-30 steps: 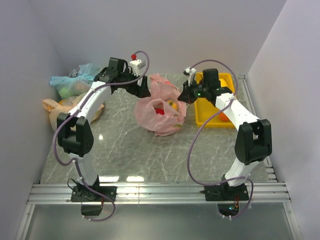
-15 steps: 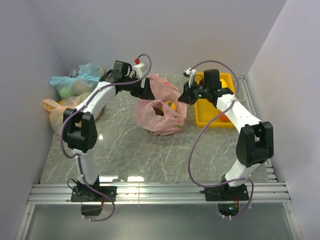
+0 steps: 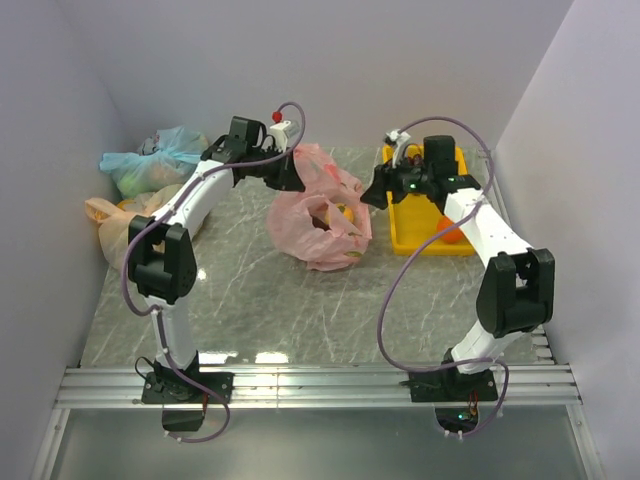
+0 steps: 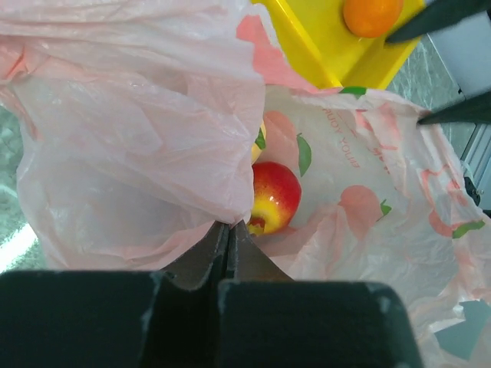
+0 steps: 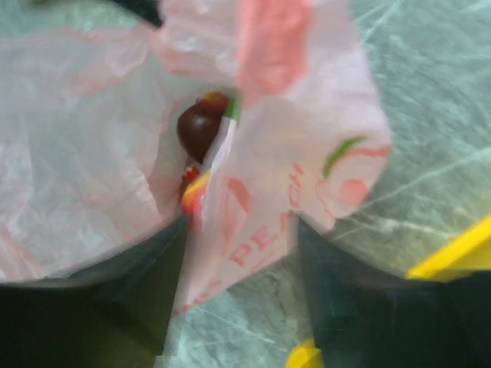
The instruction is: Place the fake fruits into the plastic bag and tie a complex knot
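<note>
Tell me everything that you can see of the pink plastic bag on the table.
The pink plastic bag is thin, translucent, crinkled film printed with peaches, green leaves and the word PEACH. It lies slumped on the grey table, between the arms and beside the yellow tray, its mouth open upward. Inside show a red-and-yellow fruit and a dark round fruit. The left gripper is shut on its rim; the open right gripper straddles another edge without pinching it.
</note>
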